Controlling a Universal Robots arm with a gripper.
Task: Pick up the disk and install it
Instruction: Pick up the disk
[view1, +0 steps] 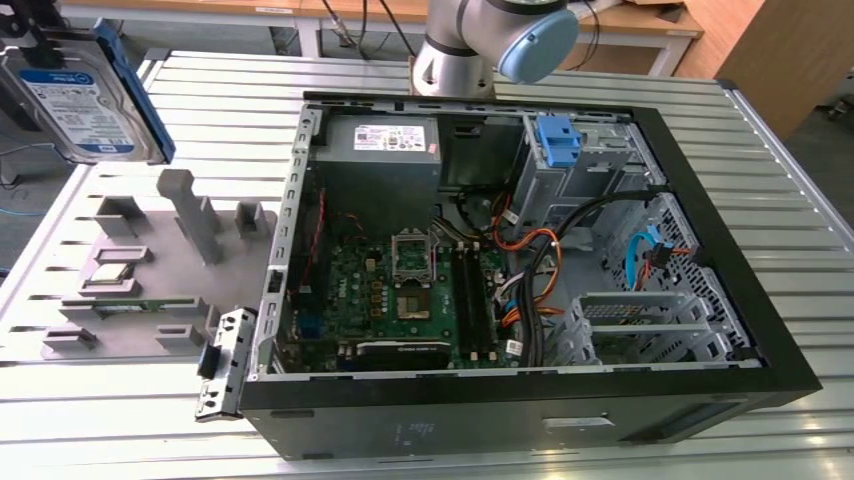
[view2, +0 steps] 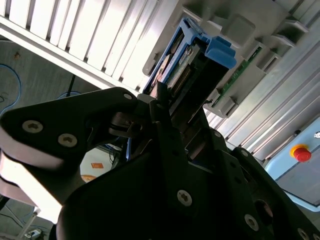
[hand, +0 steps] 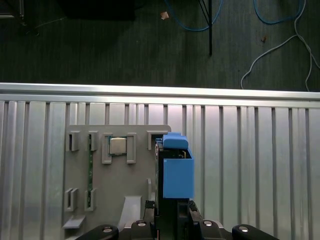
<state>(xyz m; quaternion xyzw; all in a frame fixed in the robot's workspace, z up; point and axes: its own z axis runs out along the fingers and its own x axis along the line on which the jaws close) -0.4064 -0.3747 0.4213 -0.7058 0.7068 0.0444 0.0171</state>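
Disk (view1: 83, 100): one, white-and-blue label facing out, blue side rails, on edge, clamped between fingers of gripper (hand: 172, 220); held at exterior view's upper left, above grey slotted fixture (view1: 147, 270). Computer case (view1: 731, 255): one, open, lying on slatted table (view1: 781, 180), well apart from disk. Arm (view1: 487, 40): one, base behind case.

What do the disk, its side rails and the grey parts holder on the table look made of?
The disk: apparently metal body, dull silvery sheen, under a glossy white-and-blue paper label. Its side rails: blue plastic, matte, moulded look. The parts holder: matte grey, probably plastic, possibly printed; hard to say.
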